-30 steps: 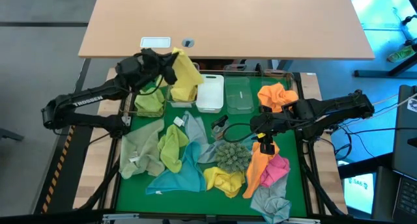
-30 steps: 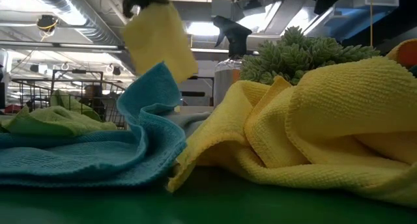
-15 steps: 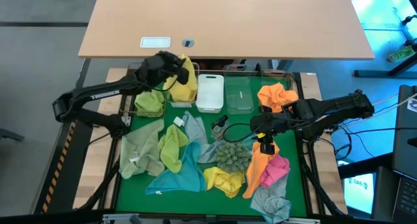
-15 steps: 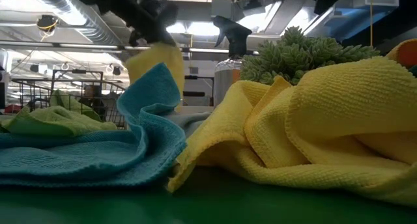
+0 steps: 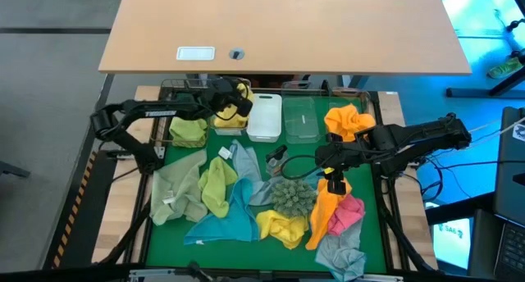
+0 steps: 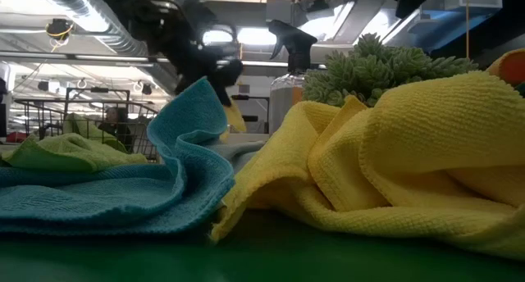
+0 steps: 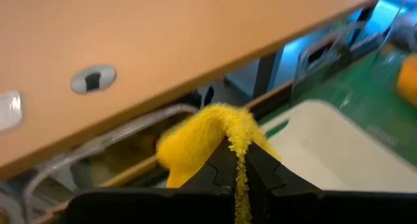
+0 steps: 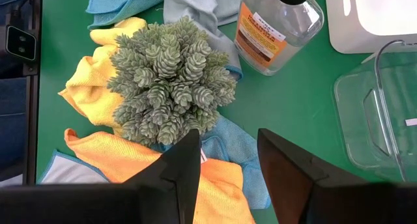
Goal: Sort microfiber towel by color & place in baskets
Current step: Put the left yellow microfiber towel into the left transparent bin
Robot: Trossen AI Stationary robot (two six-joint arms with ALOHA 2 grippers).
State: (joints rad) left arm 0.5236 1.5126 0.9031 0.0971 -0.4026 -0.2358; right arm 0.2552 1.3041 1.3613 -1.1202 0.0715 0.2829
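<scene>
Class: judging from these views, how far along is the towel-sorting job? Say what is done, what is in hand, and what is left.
Done: a green towel sits in one clear basket and an orange towel in another. In hand: the left gripper is shut on a yellow towel over a basket beside the white basket. The right gripper hangs open above the pile. Left: most towels, including the teal towel and pink towel, lie unsorted on the table.
</scene>
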